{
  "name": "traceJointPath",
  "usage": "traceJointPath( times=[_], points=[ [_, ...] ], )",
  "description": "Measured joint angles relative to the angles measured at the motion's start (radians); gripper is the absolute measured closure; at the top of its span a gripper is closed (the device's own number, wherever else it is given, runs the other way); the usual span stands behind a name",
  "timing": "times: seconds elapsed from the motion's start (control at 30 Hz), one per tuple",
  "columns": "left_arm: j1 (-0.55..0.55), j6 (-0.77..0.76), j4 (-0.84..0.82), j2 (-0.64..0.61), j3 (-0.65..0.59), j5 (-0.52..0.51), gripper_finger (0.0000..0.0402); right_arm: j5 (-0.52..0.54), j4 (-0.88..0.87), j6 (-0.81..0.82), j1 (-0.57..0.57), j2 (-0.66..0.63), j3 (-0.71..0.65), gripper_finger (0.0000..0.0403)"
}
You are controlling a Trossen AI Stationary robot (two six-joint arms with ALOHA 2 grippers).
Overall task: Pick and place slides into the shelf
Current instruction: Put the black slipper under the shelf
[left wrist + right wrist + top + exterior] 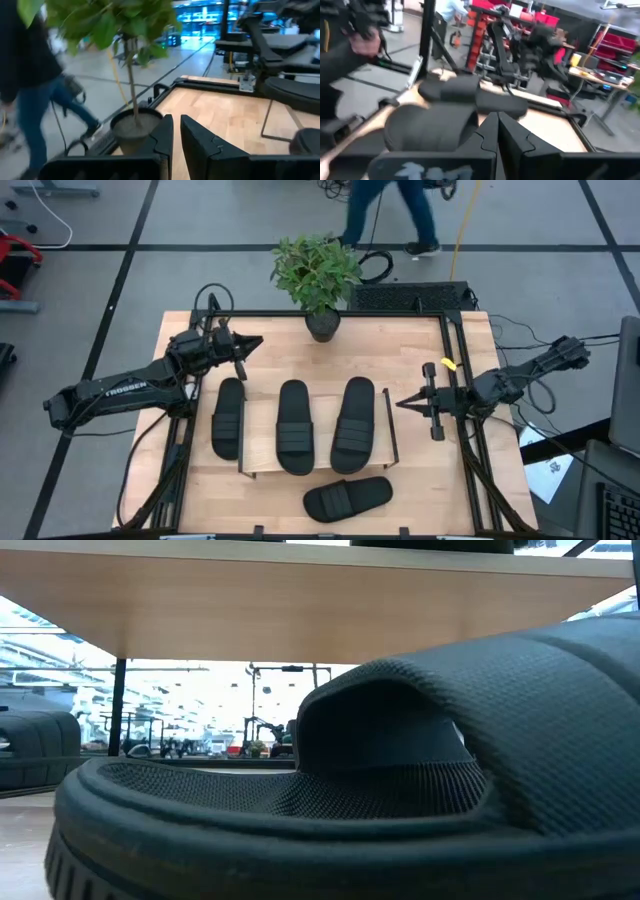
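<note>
High view: four slides (294, 426), one shelf (262, 442), one plant (318, 272). My left gripper (256, 342) is nearly closed, right gripper (402, 404) clenched; both empty.

Potted plant (318, 275) at table's (470, 480) far edge; person (390, 210) walking on floor beyond.

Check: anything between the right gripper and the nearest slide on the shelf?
Only the shelf's wire end frame and bare tabletop lie between the right gripper and the nearest slide, per the high view.
</note>
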Motion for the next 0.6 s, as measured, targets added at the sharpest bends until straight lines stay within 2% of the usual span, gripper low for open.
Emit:
traceJointPath(
  times=[0.17, 0.33, 0.47, 0.6],
  points=[
    [0.000, 0.105, 0.002, 0.000, 0.000, 0.017, 0.0366, 0.008, 0.114, 0.010, -0.104, -0.063, -0.112, 0.0403],
    [0.000, 0.178, 0.007, 0.000, 0.000, 0.017, 0.0366, -0.109, 0.148, 0.062, -0.266, -0.143, -0.176, 0.0403],
    [0.000, 0.203, 0.013, 0.000, 0.000, 0.016, 0.0366, -0.280, 0.193, 0.070, -0.336, -0.217, -0.232, 0.0403],
    [0.000, 0.210, 0.014, 0.000, 0.000, 0.017, 0.0366, -0.306, 0.323, 0.078, -0.358, -0.249, -0.327, 0.0403]
  ],
)
